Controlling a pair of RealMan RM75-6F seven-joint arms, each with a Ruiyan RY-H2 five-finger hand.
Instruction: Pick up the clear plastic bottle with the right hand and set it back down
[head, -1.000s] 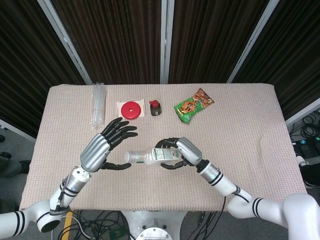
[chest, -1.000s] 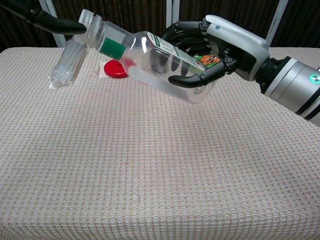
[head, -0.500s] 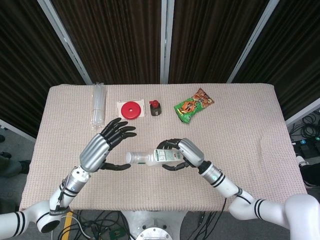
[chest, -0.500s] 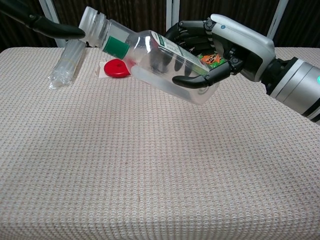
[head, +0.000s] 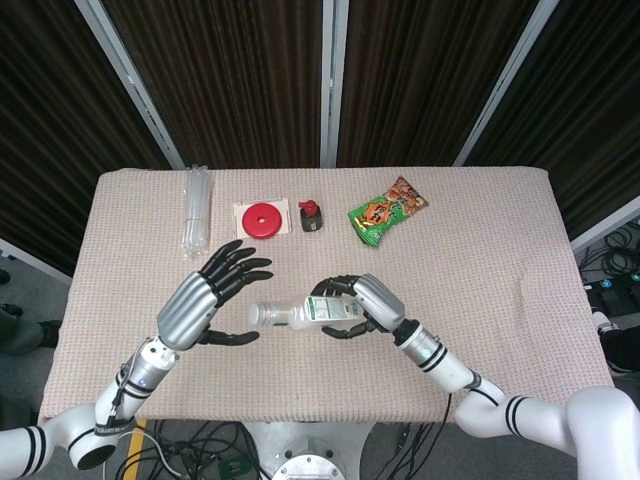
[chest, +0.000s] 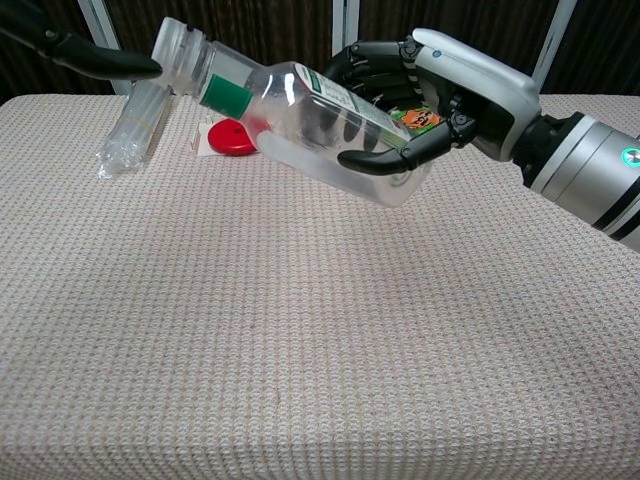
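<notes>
Clear plastic bottle (chest: 300, 120) is off the table (head: 480, 250), tilted nearly on its side, cap end toward the left hand (head: 205, 300). Right hand (head: 365, 303) wraps its fingers around the bottle's lower half (thumb underneath in chest view). Left hand holds nothing, fingers spread, just beside the cap.

No legible text anywhere.

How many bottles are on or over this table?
2: a clear bottle held sideways above the table in the right hand, and a small dark bottle with a red cap at the far edge.
</notes>
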